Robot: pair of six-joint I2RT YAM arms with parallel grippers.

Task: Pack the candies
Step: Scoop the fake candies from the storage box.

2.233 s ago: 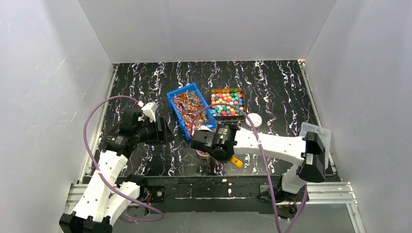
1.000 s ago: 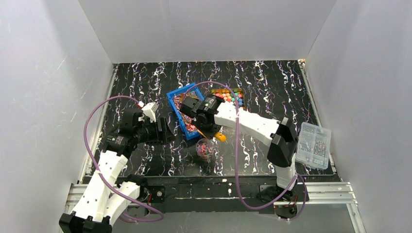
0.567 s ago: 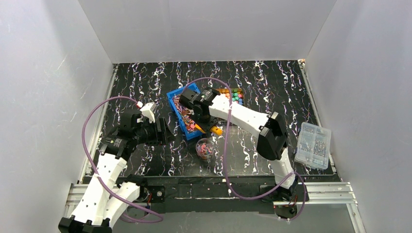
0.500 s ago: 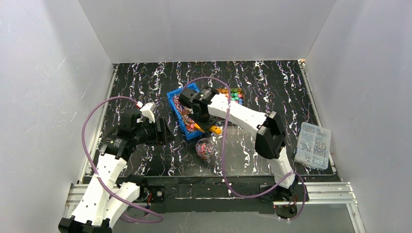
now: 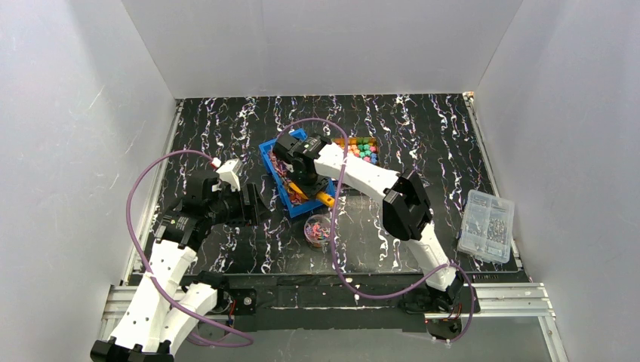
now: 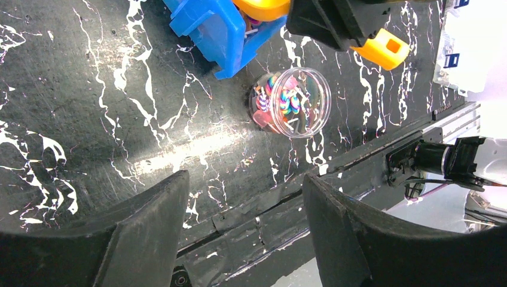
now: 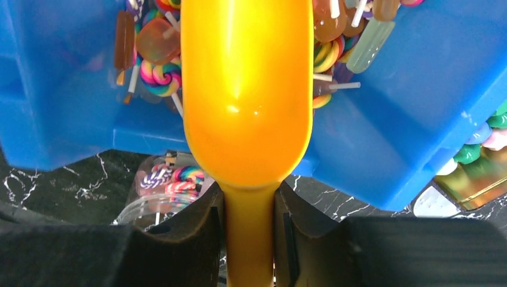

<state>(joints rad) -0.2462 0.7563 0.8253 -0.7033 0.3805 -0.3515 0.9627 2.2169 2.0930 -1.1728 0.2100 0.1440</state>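
The candies (image 5: pixel 362 148), small knobbly sweets in many colours, fill a tray to the right of the blue bin (image 5: pixel 273 148); a few candies (image 7: pixel 478 149) show at the right edge of the right wrist view. My right gripper (image 5: pixel 311 183) (image 7: pixel 250 209) is shut on the handle of an orange scoop (image 7: pixel 246 89) (image 6: pixel 382 48). The empty scoop bowl reaches into the blue bin (image 7: pixel 388 137) over lollipops (image 7: pixel 158 75). A clear jar (image 5: pixel 318 230) (image 6: pixel 293 103) holding lollipops stands just in front of the bin. My left gripper (image 5: pixel 253 204) (image 6: pixel 245 185) hangs open and empty to the jar's left.
A clear lidded box (image 5: pixel 487 225) lies at the table's right edge. White walls close in the table on three sides. A purple cable loops over the right arm, above the jar.
My right arm has carried the scoop from beside the jar further into the blue bin, toward the back left. The left arm and the jar have stayed put.
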